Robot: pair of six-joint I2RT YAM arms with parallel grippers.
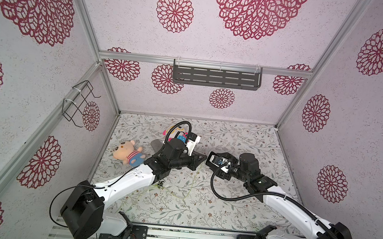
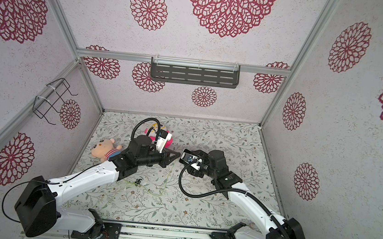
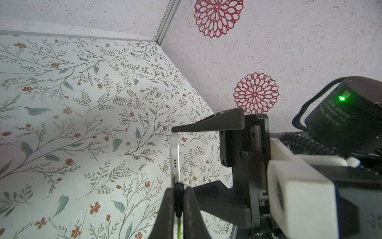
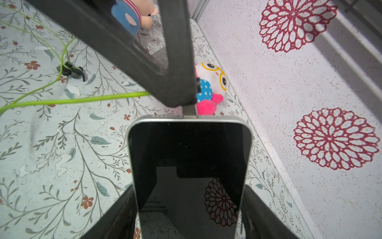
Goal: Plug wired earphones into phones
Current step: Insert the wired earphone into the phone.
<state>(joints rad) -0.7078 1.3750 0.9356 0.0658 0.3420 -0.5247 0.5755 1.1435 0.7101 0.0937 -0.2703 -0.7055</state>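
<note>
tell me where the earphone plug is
In the left wrist view the plug is pinched in the left pincer, its tip at the port of the phone, which the right pincer holds at scene centre.

Bright, even light; wide-angle edge distortion

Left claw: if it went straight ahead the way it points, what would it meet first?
The phone, at its bottom edge, held by the right claw. The left claw pinches the earphone plug, whose tip seems at the port; depth is unclear.
</note>
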